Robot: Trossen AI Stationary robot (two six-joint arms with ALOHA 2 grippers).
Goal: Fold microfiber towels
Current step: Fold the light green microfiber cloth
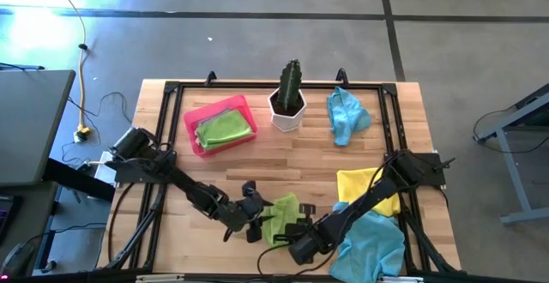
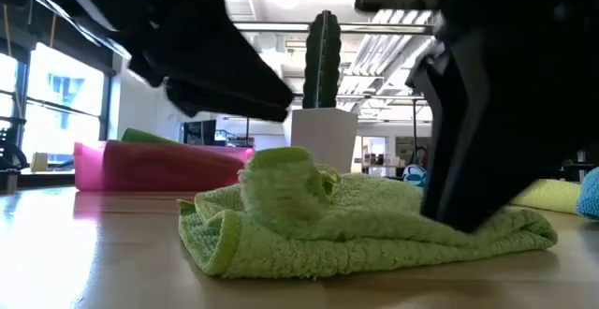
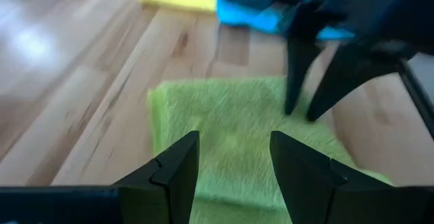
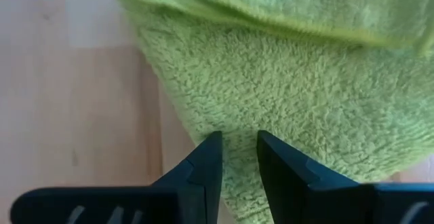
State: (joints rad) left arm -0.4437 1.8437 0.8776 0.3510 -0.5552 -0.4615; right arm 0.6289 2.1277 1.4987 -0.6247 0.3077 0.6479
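A lime green towel point(image 1: 283, 212) lies bunched and partly folded on the table near its front edge. One fold stands up as a lump point(image 2: 281, 183). My left gripper point(image 3: 234, 156) is open just above the towel's left part, its fingers astride it without touching. My right gripper point(image 4: 239, 153) comes at the towel's near right part point(image 2: 468, 220) from above, its fingers nearly together on the cloth. My right gripper has its fingertips point(image 3: 293, 107) down on the lime green towel's near right part point(image 4: 239, 125), slanting down from the table's right. A narrow strip of cloth shows between the fingers; one layer or several, I cannot tell. The towel lies on the table.
A pink tray point(image 1: 193, 116) holding a green towel stands at the far left. A potted cactus point(image 1: 289, 101) stands at the far middle, with a light blue towel point(image 1: 346, 116) to its right. A yellow towel point(image 1: 362, 184) and another light blue towel point(image 1: 377, 242) lie under my right arm.
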